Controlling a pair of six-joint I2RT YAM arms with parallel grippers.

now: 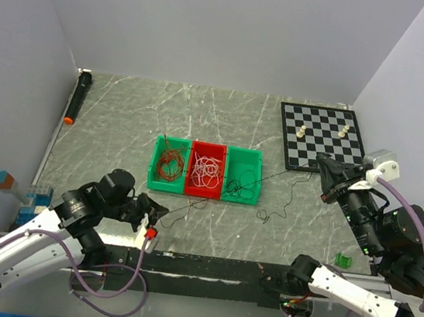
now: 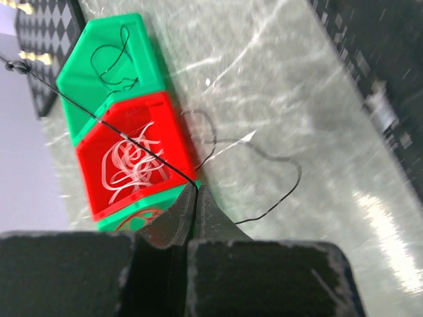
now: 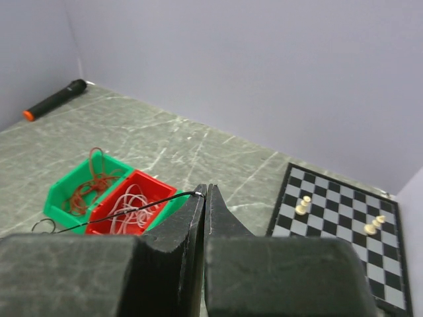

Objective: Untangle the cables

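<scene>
Presently one thin black cable (image 2: 99,121) stretches taut, pinched by left claw (image 2: 196,189) and right claw (image 3: 205,189).

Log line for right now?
left gripper: shut on black cable | right gripper: shut on same cable | cable: taut between grippers | white wires: in red bin

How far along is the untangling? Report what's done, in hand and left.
Done: red-brown wires sit in the left green bin, white wires in the red bin, and black strands in the right green bin.
In hand: the left gripper and right gripper are each shut on one stretched black wire.
Left: that wire and the black loops on the table are not yet binned.
</scene>
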